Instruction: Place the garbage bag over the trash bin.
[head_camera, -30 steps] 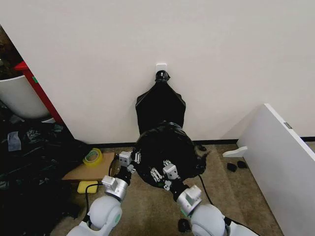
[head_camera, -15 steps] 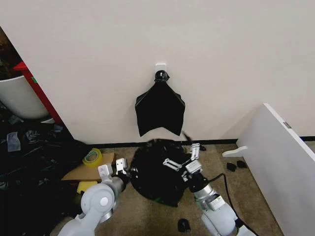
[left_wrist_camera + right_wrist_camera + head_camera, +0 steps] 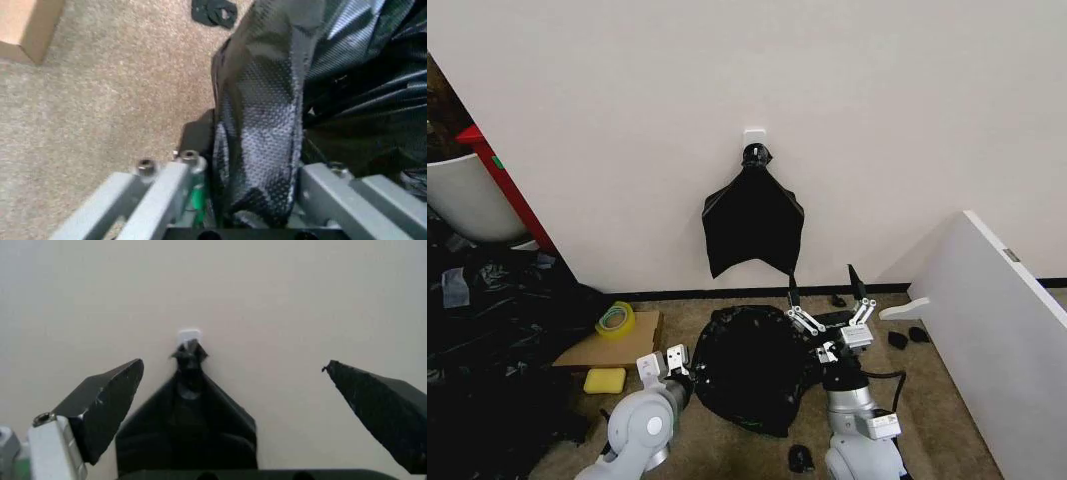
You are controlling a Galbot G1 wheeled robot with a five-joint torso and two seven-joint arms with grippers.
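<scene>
Garbage bag (image 3: 749, 368): wrinkled black mass on the carpet before the wall, between both arms; no cream bin surface visible.
Left pincer (image 3: 677, 362): low at the bag's left edge, opening around a fold of the plastic; the left wrist view shows the film (image 3: 263, 150) between its fingers.
Right pincer (image 3: 827, 290): raised above the bag's right side, fingers spread wide, empty.
Surroundings: hanging black bag bunch (image 3: 753, 220) on the wall; tape roll (image 3: 614, 319) on cardboard (image 3: 607, 346); white board (image 3: 1002, 330) at right.
Right wrist view: the wall bunch (image 3: 190, 415) between the fingertips.
</scene>
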